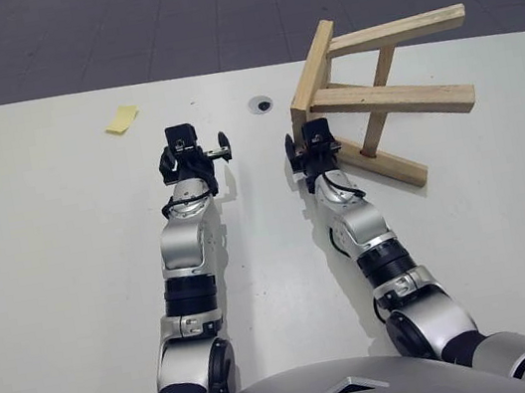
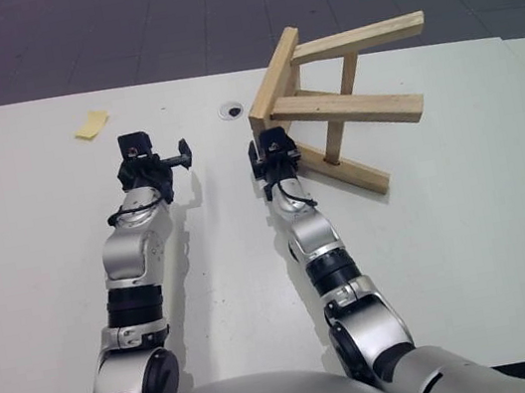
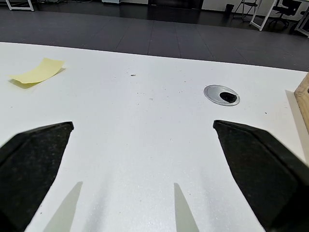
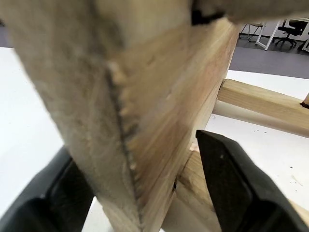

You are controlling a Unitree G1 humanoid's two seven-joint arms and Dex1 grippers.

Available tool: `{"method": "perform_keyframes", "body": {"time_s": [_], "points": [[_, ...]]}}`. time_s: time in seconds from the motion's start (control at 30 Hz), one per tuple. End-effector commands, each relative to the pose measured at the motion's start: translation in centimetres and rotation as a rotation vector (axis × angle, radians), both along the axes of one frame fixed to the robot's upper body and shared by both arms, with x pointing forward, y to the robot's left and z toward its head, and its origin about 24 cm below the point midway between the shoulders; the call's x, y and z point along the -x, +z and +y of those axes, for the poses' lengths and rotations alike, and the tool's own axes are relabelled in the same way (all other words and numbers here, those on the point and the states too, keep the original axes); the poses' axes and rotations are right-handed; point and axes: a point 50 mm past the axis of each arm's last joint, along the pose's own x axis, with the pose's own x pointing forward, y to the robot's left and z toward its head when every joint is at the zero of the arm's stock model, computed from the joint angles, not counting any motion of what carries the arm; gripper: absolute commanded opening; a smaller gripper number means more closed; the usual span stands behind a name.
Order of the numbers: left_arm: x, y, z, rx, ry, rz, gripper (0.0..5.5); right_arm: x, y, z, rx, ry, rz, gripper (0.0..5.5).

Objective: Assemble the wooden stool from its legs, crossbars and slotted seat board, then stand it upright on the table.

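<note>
A white table [image 1: 70, 249] filled most of the head camera's view, with both robot arms stretched forward across it.

The wooden stool [image 1: 392, 99] was already put together but lay on its side, at about one o'clock on the table. Its seat board [image 1: 314, 72] stood on edge, tilted, with the lower end nearest the robot. The legs [image 1: 396, 30] pointed away from the board toward three o'clock. A short crossbar [image 1: 383, 65] joined the farthest leg to the one below it. The leg closest to the robot rested along the tabletop.

The right gripper [image 1: 306, 141] sat at the lower end of the seat board, at about twelve o'clock from the robot's right shoulder. In the right wrist view, its two black fingers [image 4: 231, 183] stood on either side of the pale wooden board, pressed close against it, so the jaws were grasping the seat board.

The left gripper [image 3: 144, 124] rested low over bare tabletop at about eleven o'clock, just beside the right gripper and apart from the stool. Its fingers [image 3: 34, 159] were spread wide and held nothing.

A yellow sticky note [image 1: 122, 119] lay flat at about ten o'clock, beyond the left gripper. A round cable hole [image 1: 261, 105] was set in the table at twelve o'clock, between the note and the seat board.
</note>
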Motion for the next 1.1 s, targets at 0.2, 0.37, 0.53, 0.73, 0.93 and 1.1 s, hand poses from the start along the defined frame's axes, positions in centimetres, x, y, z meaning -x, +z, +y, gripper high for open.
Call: {"method": "perform_keyframes", "body": {"time_s": [0.2,0.37,0.53,0.73,0.93,1.1], "points": [[-0.1,0.2,0.1,-0.008,0.014,0.003,5.4,0.5,0.3,0.0,-0.061,0.049,0.002,2.11],[-0.1,0.0,0.3,-0.014,0.016,0.011,5.4,1.3,1.0,-0.6,-0.24,0.102,0.038,1.59],[-0.1,0.0,0.4,-0.022,0.017,0.018,5.4,2.5,3.5,-1.2,-0.495,0.175,0.054,1.51],[0.0,0.1,0.8,-0.022,0.038,0.024,5.4,4.4,9.7,-0.6,-0.967,0.301,0.057,1.51],[0.0,0.9,0.9,-0.015,0.053,0.006,5.4,5.2,15.8,-2.9,-1.516,0.237,0.044,1.51],[-0.2,1.0,0.8,-0.009,0.061,0.003,5.4,4.1,16.6,-6.0,-1.768,-0.002,0.048,1.51]]}}
